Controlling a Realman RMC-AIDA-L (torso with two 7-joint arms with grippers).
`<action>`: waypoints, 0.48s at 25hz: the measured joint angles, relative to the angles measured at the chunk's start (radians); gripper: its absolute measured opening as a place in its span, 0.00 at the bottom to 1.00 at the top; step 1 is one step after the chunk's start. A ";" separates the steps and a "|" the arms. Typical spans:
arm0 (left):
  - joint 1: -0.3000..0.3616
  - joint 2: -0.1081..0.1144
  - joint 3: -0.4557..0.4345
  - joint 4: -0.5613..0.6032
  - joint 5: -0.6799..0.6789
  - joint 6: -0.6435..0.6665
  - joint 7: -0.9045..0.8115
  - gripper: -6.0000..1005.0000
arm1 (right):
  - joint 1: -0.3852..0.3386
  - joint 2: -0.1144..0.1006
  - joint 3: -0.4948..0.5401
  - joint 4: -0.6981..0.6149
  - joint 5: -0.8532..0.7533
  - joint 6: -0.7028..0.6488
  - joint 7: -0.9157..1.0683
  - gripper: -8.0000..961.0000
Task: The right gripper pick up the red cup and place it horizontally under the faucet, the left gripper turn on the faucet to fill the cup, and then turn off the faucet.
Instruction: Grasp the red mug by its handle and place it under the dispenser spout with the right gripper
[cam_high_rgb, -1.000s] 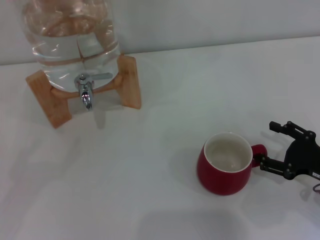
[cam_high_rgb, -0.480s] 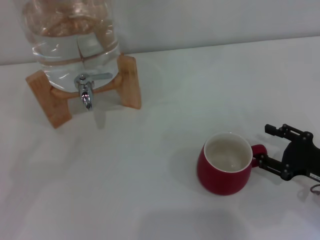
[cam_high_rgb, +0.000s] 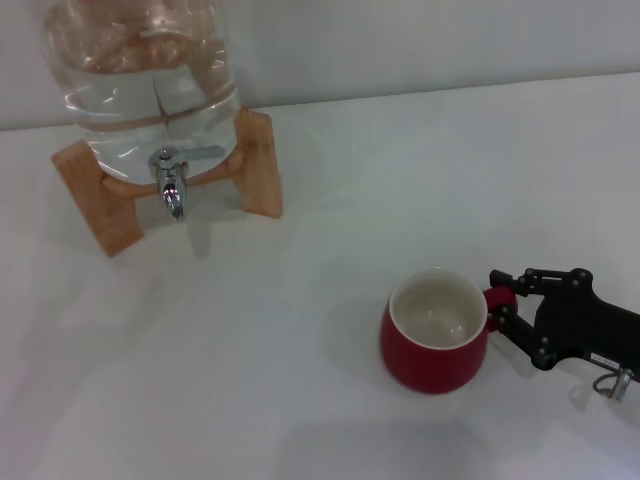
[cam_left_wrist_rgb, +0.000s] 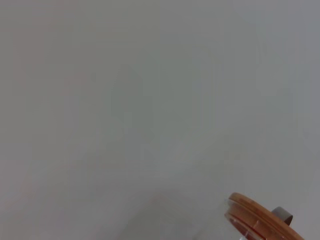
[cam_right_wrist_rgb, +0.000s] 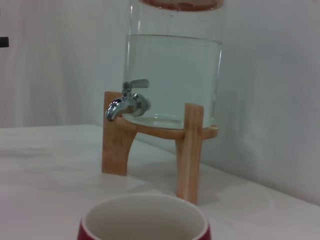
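The red cup (cam_high_rgb: 433, 345) stands upright on the white table at the front right, its off-white inside showing; its rim (cam_right_wrist_rgb: 144, 216) fills the foot of the right wrist view. My right gripper (cam_high_rgb: 501, 300) reaches in from the right. Its black fingers sit on either side of the cup's handle (cam_high_rgb: 497, 297), closed in on it. The faucet (cam_high_rgb: 172, 180) is a chrome tap with a flat lever, on the clear water jar (cam_high_rgb: 140, 80) at the back left, well away from the cup. It also shows as the faucet (cam_right_wrist_rgb: 127, 102) ahead of the cup. My left gripper is out of view.
The jar rests on a wooden stand (cam_high_rgb: 262, 165) whose legs flank the tap. A grey wall runs behind the table. The left wrist view shows only wall and the jar's wooden lid (cam_left_wrist_rgb: 260, 216).
My right gripper has moved left onto the cup's handle and its fingers have narrowed. The cup has shifted slightly left with it.
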 joint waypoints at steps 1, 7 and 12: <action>0.000 0.000 0.000 0.000 0.000 0.000 0.000 0.87 | 0.000 0.001 -0.002 0.000 0.000 0.000 0.000 0.51; 0.005 0.000 0.000 0.000 0.000 0.000 0.000 0.87 | 0.001 0.001 -0.010 -0.001 0.012 0.005 0.001 0.28; 0.005 0.000 0.000 0.000 0.000 0.000 0.000 0.87 | 0.002 0.000 -0.010 -0.009 0.028 0.016 0.002 0.17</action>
